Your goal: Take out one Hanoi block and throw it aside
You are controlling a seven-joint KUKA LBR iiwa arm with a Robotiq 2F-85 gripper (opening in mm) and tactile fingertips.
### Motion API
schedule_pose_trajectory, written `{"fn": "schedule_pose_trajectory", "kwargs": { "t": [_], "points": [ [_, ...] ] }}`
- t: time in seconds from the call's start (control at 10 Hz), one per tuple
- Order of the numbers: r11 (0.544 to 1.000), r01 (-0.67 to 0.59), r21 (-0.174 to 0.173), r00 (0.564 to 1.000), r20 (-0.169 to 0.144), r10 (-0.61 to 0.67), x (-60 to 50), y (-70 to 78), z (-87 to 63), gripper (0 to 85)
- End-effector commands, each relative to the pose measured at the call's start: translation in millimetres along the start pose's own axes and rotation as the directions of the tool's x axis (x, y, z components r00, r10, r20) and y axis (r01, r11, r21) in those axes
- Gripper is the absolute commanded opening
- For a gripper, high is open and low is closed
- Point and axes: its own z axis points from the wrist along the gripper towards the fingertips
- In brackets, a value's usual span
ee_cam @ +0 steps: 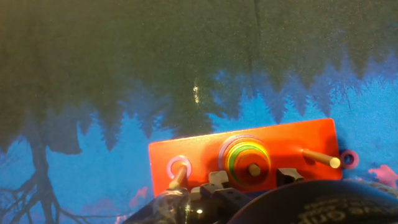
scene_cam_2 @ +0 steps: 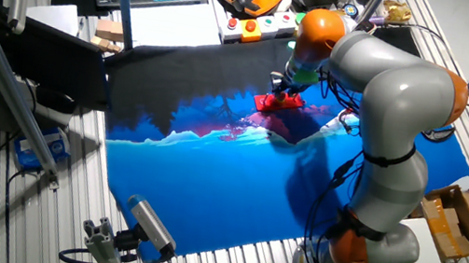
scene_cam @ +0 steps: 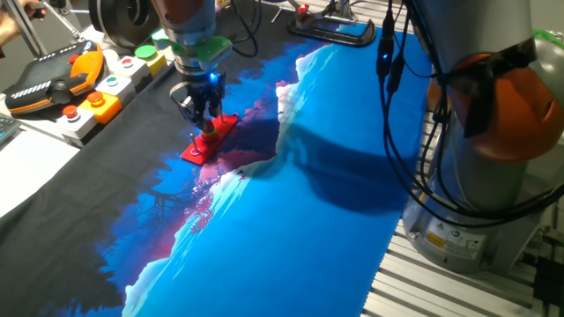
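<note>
While closing the gripper (scene_cam: 205, 121), now half open and empty, hovers just above the Hanoi block (ee_cam: 246, 165), seemingly topmost on the ring stack (ee_cam: 235, 154) between the fingertips (ee_cam: 219, 178), with grasping, lifting and throwing aside not yet done.

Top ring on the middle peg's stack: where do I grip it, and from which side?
Grip the smallest ring by its outer rim, fingers on opposite sides, coming straight down along the middle peg. The peg runs through its hole, so it can only lift off upward. It lies flat atop the wider rings, which probably leaves its rim exposed. The gripper stands astride the stack.
</note>
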Motion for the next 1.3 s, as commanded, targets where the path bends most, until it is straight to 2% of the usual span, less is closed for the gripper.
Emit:
{"fn": "schedule_pose_trajectory", "kwargs": {
  "t": [0.0,0.9,1.2],
  "points": [
    [1.0,0.001,-0.002,1.0,0.0,-0.001,-0.3,-0.3,1.9,45.7],
    [1.0,0.008,-0.001,1.0,-0.003,-0.008,-3.3,-1.6,6.9,43.3],
    [1.0,0.013,0.0,1.0,-0.003,-0.013,-3.6,-1.6,7.2,35.3]
  ]
}}
